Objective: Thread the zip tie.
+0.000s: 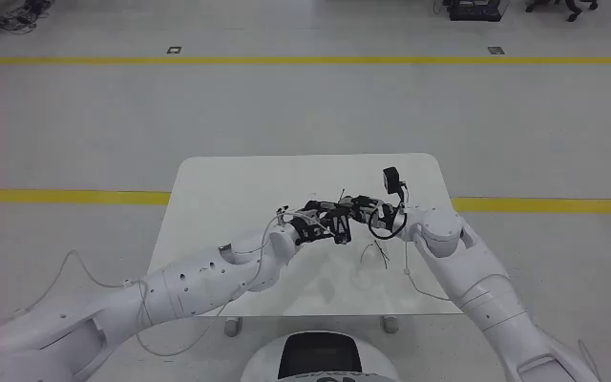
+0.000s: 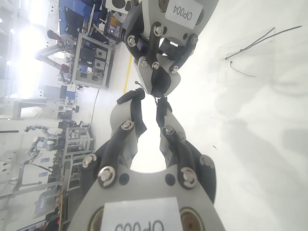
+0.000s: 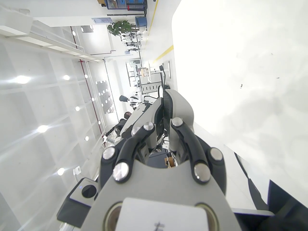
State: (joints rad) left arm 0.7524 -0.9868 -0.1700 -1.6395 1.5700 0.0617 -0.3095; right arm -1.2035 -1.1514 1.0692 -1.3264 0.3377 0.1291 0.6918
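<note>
Both arms meet above the middle of the white table [image 1: 220, 191]. My right gripper [image 3: 164, 94] is shut on a thin black zip tie [image 3: 163, 75], whose head end sticks out past its fingertips. In the left wrist view the right gripper [image 2: 159, 92] faces my left gripper tip to tip, and a strand of the zip tie [image 2: 155, 100] hangs from it. My left gripper [image 2: 149, 103] is open, and that strand lies in the gap near one of its black pads [image 2: 164, 111]. From above, the left gripper [image 1: 327, 222] and right gripper [image 1: 353, 209] almost touch, with the zip tie [image 1: 341, 195] pointing up.
Several spare zip ties [image 1: 375, 253] lie on the table just in front of the right arm, also seen as loose zip ties [image 2: 261, 40] on a clear sheet. A black camera block [image 1: 391, 179] sits on the right wrist. The table's rounded edge [image 3: 173, 17] is nearby.
</note>
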